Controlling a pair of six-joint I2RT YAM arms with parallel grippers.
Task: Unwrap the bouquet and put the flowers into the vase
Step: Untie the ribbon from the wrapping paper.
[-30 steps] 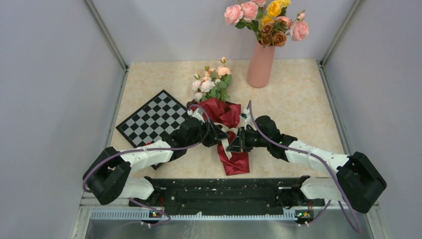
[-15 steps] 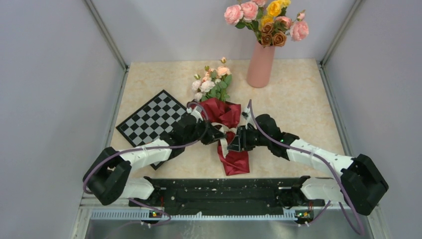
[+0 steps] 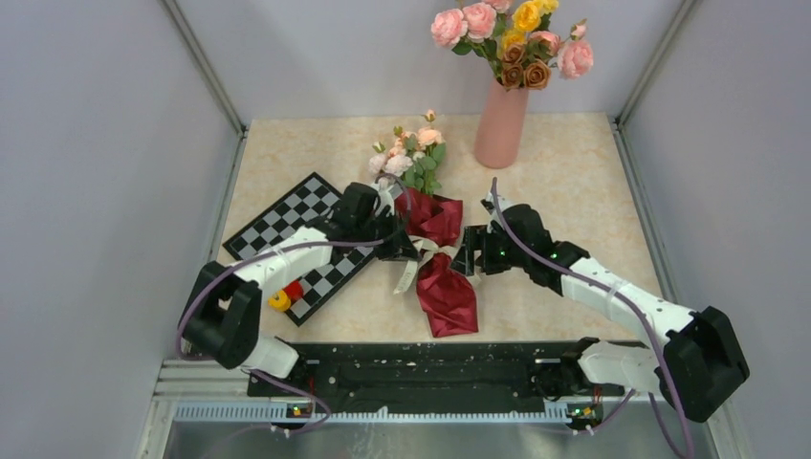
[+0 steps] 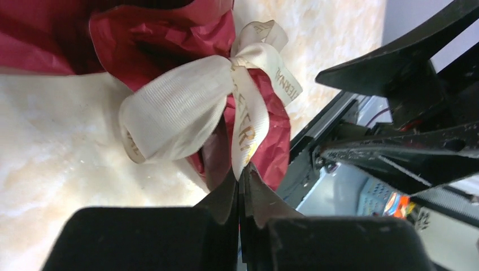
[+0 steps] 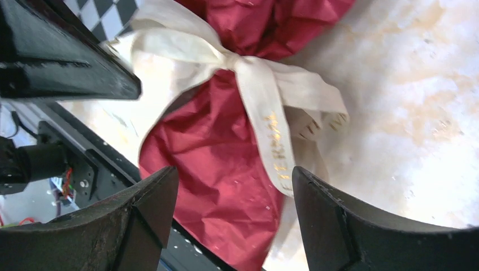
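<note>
Lying on the pale marbled table (image 3: 574, 210), the bouquet (image 3: 445, 292) points its small pink, white and peach flowers (image 3: 406, 158) toward the far edge and its dark red paper tail toward the arms' bases. The cream ribbon (image 4: 175, 113) is knotted around the paper's waist (gold lettering runs along it). The left gripper (image 4: 242, 179) is clenched on one tail of that ribbon, its two fingers pressed together just below the knot. The right gripper (image 5: 233, 183) is released at the bouquet's right side, its fingers (image 5: 149, 209) spread wide over the wrapped stems and gripping nothing. The vase (image 3: 501, 124) stands upright near the far edge, right of the small blooms and apart from them, with larger roses (image 3: 507, 33) in pink, yellow and brown in it. A chessboard (image 3: 296, 225) lies left of the bouquet, partly under the left arm.
</note>
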